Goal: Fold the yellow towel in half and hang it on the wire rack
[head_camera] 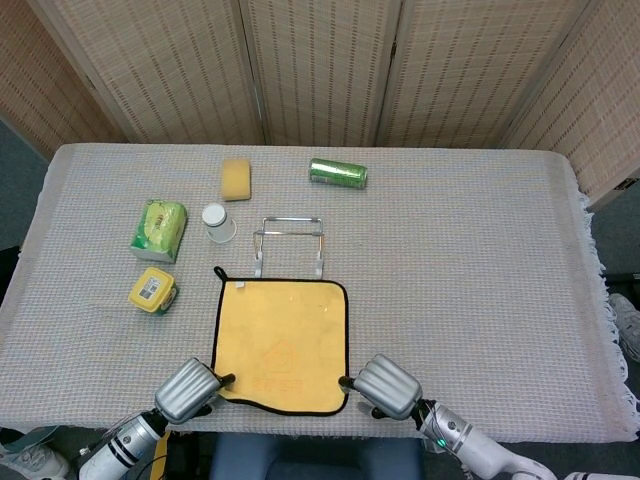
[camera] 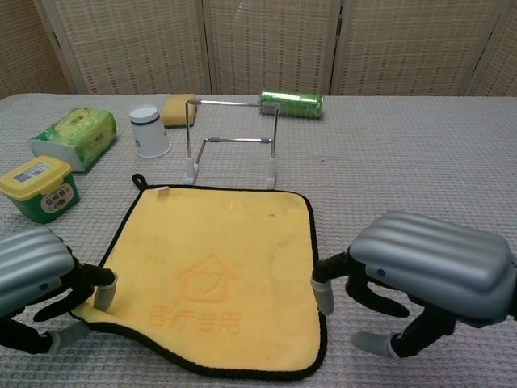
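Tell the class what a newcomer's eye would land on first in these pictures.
The yellow towel lies flat at the table's near edge, bright against the grey cloth. A silver hand sits at each near corner: the left hand touches the towel's edge, and the right hand is at the other corner. Just behind the towel stands the wire rack, still bare.
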Tool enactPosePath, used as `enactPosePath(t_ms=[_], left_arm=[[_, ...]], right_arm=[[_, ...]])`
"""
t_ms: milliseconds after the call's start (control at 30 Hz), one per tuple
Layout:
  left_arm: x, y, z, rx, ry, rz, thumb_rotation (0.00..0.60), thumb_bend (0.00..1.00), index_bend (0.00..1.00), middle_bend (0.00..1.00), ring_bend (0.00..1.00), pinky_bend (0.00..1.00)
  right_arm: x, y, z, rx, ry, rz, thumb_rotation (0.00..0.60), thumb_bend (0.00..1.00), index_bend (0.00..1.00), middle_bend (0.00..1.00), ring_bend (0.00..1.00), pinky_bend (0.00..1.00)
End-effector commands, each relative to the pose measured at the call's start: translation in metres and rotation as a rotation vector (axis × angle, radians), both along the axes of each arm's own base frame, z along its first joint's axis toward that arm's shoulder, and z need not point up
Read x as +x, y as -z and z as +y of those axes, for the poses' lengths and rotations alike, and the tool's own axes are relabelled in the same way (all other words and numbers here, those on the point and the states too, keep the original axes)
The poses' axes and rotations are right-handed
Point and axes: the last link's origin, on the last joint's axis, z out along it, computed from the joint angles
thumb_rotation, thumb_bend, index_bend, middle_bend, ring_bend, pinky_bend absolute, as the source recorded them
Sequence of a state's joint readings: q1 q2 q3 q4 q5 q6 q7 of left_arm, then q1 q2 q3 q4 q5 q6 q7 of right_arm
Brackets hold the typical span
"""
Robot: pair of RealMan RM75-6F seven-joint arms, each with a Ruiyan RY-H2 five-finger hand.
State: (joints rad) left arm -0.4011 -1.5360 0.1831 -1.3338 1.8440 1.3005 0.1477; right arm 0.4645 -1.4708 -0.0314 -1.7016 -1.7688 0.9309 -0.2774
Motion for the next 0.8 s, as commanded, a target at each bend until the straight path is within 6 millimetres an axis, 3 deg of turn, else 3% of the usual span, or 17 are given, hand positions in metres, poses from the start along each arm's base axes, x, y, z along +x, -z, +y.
enactPosePath(t_ms=[33, 500, 800], left_arm=[[-0.001, 0.000, -0.001, 0.001, -0.002, -0.002, 0.600, 0.44, 0.57, 0.88, 0.87, 0.99], [-0.005, 0.000, -0.002, 0.006, -0.015, -0.008, 0.600, 0.44, 0.57, 0.88, 0.87, 0.99], [-0.008, -0.001, -0.004, 0.006, -0.021, -0.009, 0.600, 0.44, 0.56, 0.88, 0.87, 0.99]], right_arm=[[0.003, 0.011, 0.000, 0.022, -0.014, 0.028, 0.600, 0.30, 0.44, 0.87, 1.00, 1.00], [0.016, 0.042, -0.002, 0.056, -0.067, 0.093, 0.600, 0.30, 0.44, 0.86, 1.00, 1.00], [0.019, 0.049, -0.004, 0.054, -0.084, 0.120, 0.600, 0.29, 0.44, 0.86, 1.00, 1.00]])
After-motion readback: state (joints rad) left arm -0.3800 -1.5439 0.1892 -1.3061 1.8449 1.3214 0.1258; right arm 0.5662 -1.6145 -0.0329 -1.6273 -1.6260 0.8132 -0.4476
